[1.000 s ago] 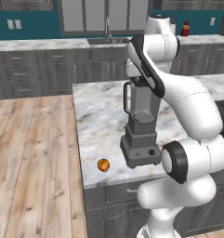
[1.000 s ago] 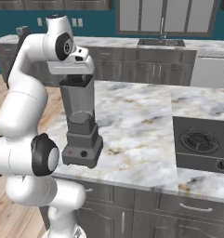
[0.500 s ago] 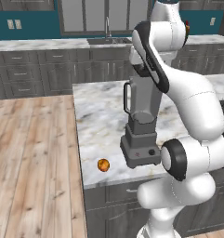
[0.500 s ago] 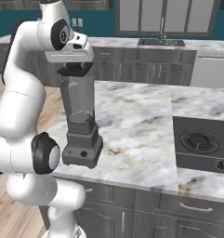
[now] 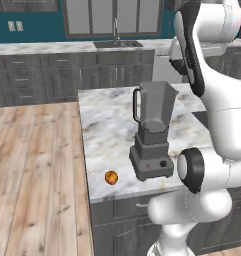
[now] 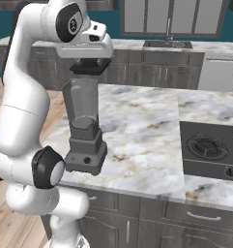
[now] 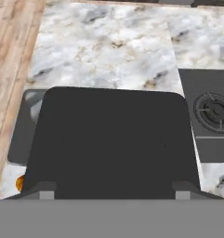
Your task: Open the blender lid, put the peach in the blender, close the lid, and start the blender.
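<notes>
Right now I am watching the white arm's two-finger gripper (image 6: 91, 69) holding the dark, squarish flat blender lid (image 7: 114, 142) between its jaws, lifted just above the rim of the tall translucent grey jar of the dark-based blender (image 5: 153, 131). That blender is standing near the front edge of the marbled white island counter (image 5: 107, 125). I am seeing the small round orange-yellow peach (image 5: 111, 177) lying on the counter just beside the blender base, near the front edge.
</notes>
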